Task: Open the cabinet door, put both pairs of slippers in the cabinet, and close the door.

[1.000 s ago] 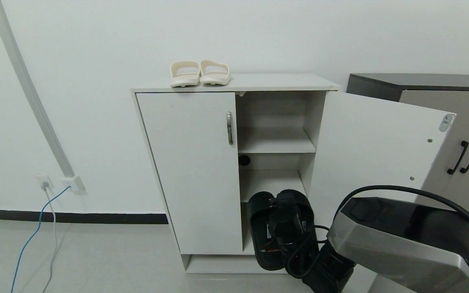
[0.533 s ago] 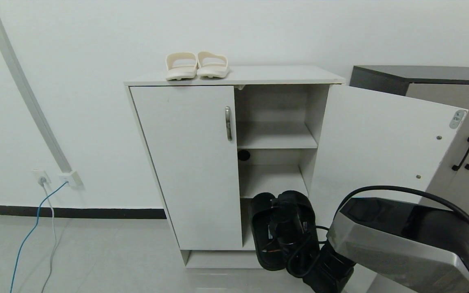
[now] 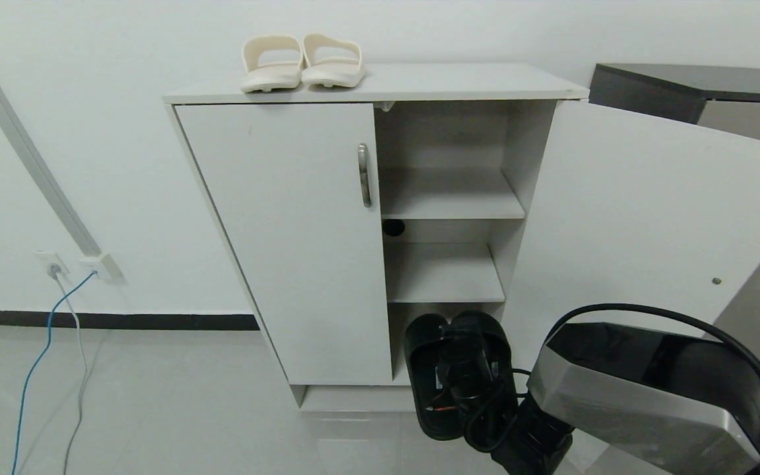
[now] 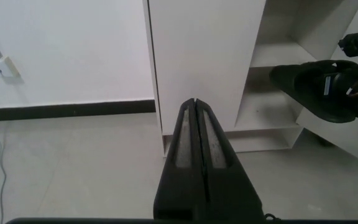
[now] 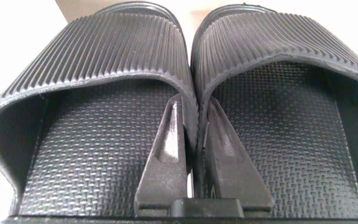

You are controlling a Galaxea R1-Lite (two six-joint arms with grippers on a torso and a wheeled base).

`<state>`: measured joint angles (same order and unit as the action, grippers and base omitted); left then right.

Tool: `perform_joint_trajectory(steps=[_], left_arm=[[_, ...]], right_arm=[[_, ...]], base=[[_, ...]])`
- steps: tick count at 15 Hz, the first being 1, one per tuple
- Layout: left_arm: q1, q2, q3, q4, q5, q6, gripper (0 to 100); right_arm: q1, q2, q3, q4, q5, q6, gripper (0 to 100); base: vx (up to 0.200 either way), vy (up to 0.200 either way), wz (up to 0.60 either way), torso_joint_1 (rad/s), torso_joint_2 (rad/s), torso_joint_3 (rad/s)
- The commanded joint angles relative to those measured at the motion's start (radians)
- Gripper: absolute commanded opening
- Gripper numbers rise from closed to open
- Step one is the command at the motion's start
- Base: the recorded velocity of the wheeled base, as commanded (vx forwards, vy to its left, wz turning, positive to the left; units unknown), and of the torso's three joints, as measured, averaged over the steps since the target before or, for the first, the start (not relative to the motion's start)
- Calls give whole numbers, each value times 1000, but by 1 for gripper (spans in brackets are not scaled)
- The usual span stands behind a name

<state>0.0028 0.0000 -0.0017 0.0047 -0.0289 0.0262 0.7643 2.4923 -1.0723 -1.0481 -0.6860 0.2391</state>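
The white cabinet [image 3: 287, 231] has its left door shut and its right door [image 3: 650, 218] swung wide open. A beige pair of slippers [image 3: 301, 61] lies on the cabinet top. My right gripper [image 3: 457, 363] is shut on the black pair of slippers [image 3: 423, 369], held side by side in front of the bottom compartment, well above the floor. In the right wrist view the right gripper [image 5: 194, 124] pinches the two inner edges of the black slippers [image 5: 92, 81] together. My left gripper [image 4: 194, 107] is shut on nothing, low before the shut left door; the black slippers [image 4: 319, 90] show beyond it.
Two bare shelves [image 3: 449, 198] [image 3: 443, 274] sit inside the open half. A grey cabinet [image 3: 716, 92] stands right behind the open door. Wall sockets [image 3: 57, 264] with hanging cables are at the left, above open floor [image 3: 156, 409].
The head camera has moved closer to the cabinet, which looks larger and higher in the picture. The black slippers stay in my right gripper and are now nearer the bottom compartment.
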Motion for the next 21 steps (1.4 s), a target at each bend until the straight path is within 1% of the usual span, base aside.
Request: perform_joint_trajectory(steps=[1,5,7,9,10,19,21], left_arm=[[0,0,0,0,0,0,0],[0,2,0,0,0,0,0],[0,0,0,0,0,-2,0],[0,2,0,0,0,0,0],[0,2,0,0,0,0,0],[0,2,0,0,0,0,0],[0,2,0,0,0,0,0]], right_arm=[[0,3,3,-3,-6,0,0],[1,3,18,-73,-15,-18,0],[0,28,32,-201,-26,-110,0],[0,76,37,-356,-29,-205,0],[-2,88,38,-397,-30,-227,0],[-19,65,40,-411,-30,-235,0],[-19,59,40,-412,-30,-235,0]], base=[[0,0,0,2,7,-207],[0,0,0,4,2,-188],[0,0,0,0,2,-75],[0,0,0,0,0,0],[0,0,0,0,0,0],[0,0,0,0,0,0],[200,0,0,5,2,2]])
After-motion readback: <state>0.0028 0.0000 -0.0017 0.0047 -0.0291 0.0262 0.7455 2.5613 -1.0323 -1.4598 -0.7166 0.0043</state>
